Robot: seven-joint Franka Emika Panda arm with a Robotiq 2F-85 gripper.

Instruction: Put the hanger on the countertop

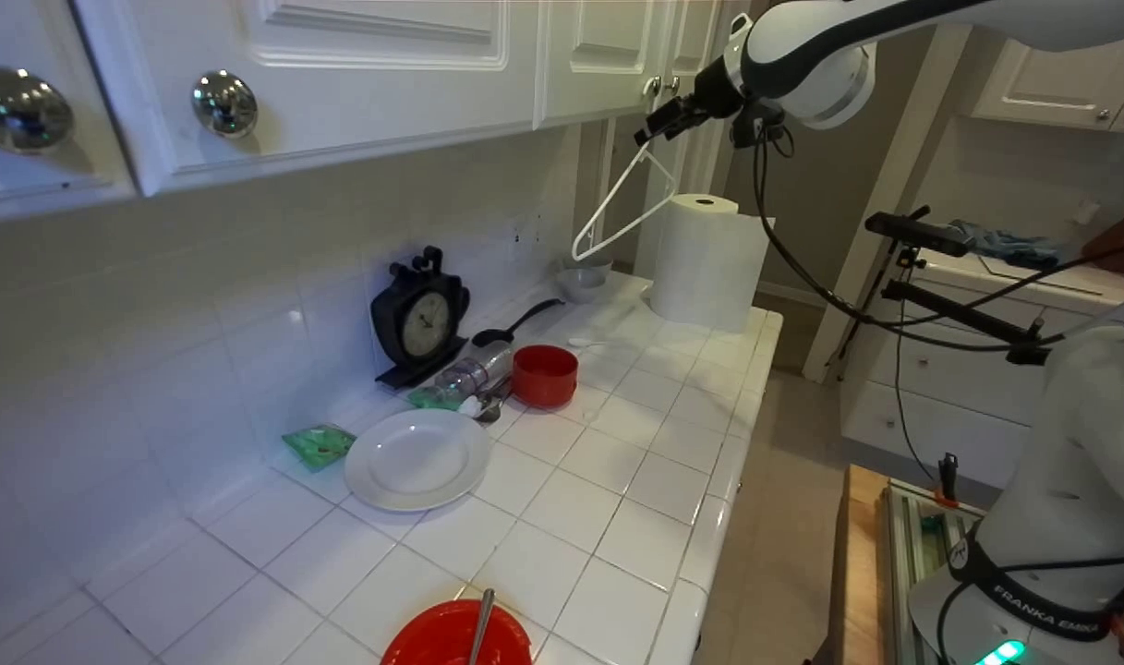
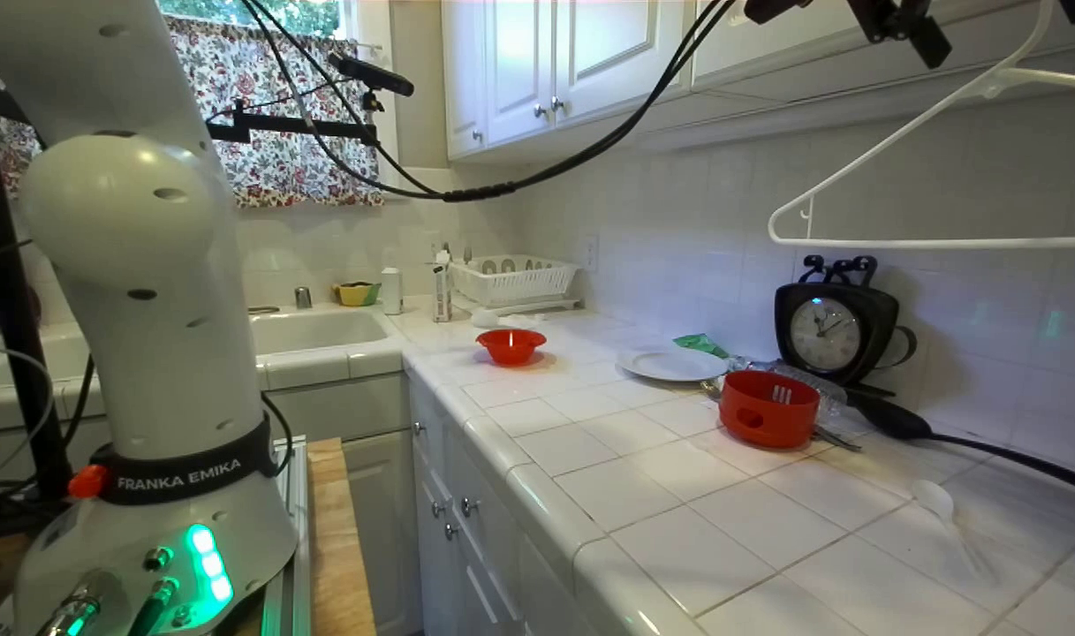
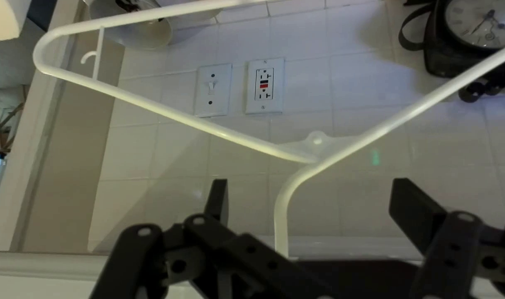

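The white hanger (image 1: 610, 195) hangs in the air below the upper cabinets, above the far end of the tiled countertop (image 1: 571, 499). It also shows at the right of an exterior view (image 2: 934, 244), cut off by the frame edge, over the countertop (image 2: 687, 534). My gripper (image 1: 652, 134) is at the hanger's top. In the wrist view, my gripper (image 3: 310, 187) is open, with fingers wide apart on both sides of the hanger's (image 3: 211, 128) hook stem and touching neither side. The hook's upper end is hidden behind the gripper, so what bears it cannot be seen.
White upper cabinets (image 1: 386, 46) are close beside the gripper. A paper-towel roll (image 1: 705, 263) stands under the hanger's side. A black clock (image 1: 423, 319), red cup (image 1: 545, 376), black ladle (image 1: 515, 325), white plate (image 1: 418, 459) and red bowl (image 1: 441, 637) are on the countertop.
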